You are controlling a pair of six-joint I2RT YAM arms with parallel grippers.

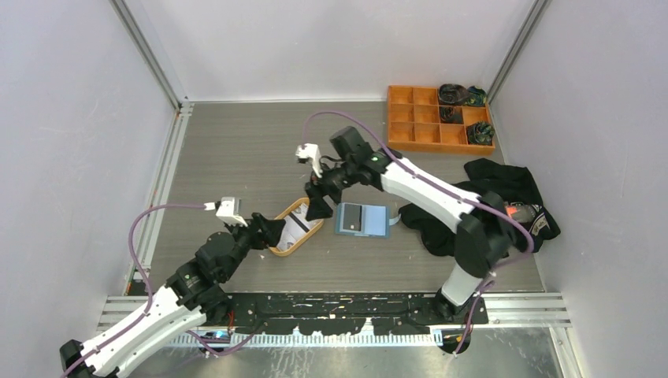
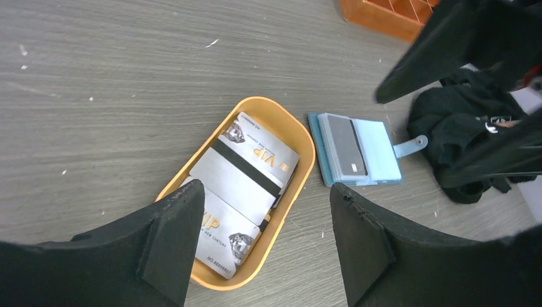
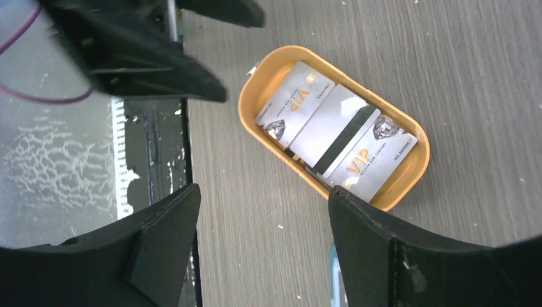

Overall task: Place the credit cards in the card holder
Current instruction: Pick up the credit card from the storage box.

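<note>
My left fingers point(image 2: 172, 230) and right fingers point(image 3: 166, 230) both hang apart, empty, over the credit cards point(image 2: 246, 176) stacked in the orange tray point(image 2: 307, 146), the card holder point(image 2: 377, 150) open at its 3 o'clock; reaching together, the arms may collide or lift two cards.

My left arm point(image 1: 157, 311) runs low from its base at the near left and angles forward and right, and the left hand point(image 1: 272, 231) at its end has both fingers point(image 2: 172, 236) spread wide apart. My right arm point(image 1: 425, 189) rises from the near right, folds at the elbow and stretches leftward, wrist tipped down. The right hand point(image 1: 319, 206) points downward with fingers point(image 3: 160, 243) equally parted, near the left hand but not touching it.
</note>
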